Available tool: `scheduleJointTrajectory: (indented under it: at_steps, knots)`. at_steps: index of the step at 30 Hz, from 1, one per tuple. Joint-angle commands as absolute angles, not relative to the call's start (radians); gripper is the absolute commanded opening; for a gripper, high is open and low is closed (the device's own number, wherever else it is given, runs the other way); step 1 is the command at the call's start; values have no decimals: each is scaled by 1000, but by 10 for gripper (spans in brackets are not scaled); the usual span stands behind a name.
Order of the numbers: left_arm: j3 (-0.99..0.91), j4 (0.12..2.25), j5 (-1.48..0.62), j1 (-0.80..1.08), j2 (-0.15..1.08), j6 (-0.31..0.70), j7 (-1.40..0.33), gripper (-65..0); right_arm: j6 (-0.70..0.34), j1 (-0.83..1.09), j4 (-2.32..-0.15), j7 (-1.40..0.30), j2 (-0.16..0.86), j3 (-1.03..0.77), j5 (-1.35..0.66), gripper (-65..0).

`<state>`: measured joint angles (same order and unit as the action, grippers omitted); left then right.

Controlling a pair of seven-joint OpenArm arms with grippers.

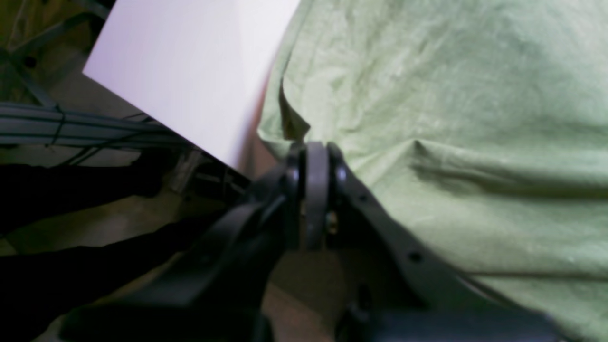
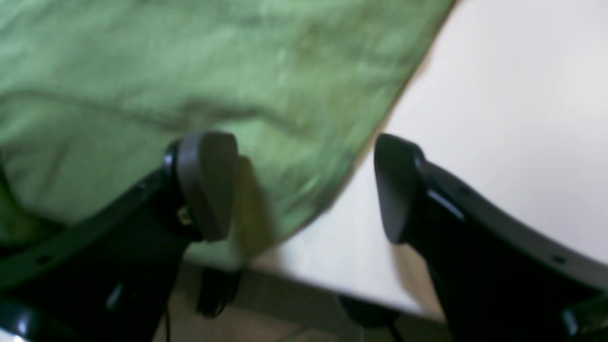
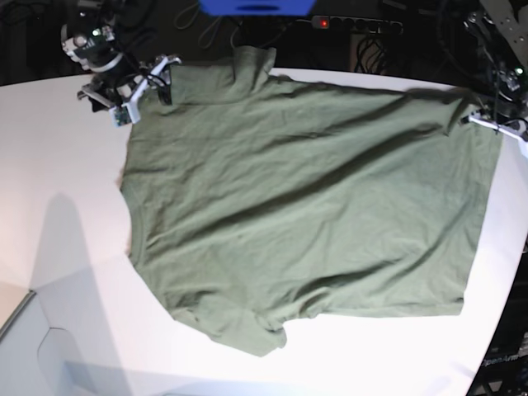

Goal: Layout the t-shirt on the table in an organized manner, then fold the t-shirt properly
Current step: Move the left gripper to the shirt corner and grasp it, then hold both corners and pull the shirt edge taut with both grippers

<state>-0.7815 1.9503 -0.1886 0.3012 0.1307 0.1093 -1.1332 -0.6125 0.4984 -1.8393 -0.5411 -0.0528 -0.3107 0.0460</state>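
Layout nearly done: we see the t-shirt [image 3: 305, 206] spread across the bench [image 3: 58, 190], left jaws pinching its far corner, right jaws spread apart beside it, folding not begun.

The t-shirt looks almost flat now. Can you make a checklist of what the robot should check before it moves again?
1. t-shirt spread on the table: ok.
2. Wrinkles smoothed out: not ok, creases cross the middle.
3. Near sleeve flat: not ok, bunched at the front edge.
4. left gripper pinching the shirt's corner: ok, shut on cloth.
5. right gripper let go: ok, open, nothing between its jaws.
6. Far edge fully on the table: cannot tell.
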Motion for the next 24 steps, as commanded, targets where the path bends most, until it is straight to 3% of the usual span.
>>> scheduleJointTrajectory:
  at_steps: [1, 15, 17, 19, 24]
  knots:
    - [-785, 1965, -186, 297, 148, 107, -1119, -648, -615, 504, -1856, -527, -62, -312, 35, -198]
    - [-739, 1965, -186, 297, 150, 107, -1119, -648, -615, 536, -1750, -522, -79, -317, 35, -201]
    - [-736, 1965, -186, 297, 145, 107, -1119, -648, -615, 536, -1725, -492, -79, -317, 35, -224]
    - [-720, 1965, -186, 297, 145, 107, -1119, -648, -615, 536, -1713, -461, -79, -317, 35, -288]
    - [-708, 1965, -186, 298, 143, 107, -1119, -648, -611, 536, -1718, -455, -79, -331, 39, -570]
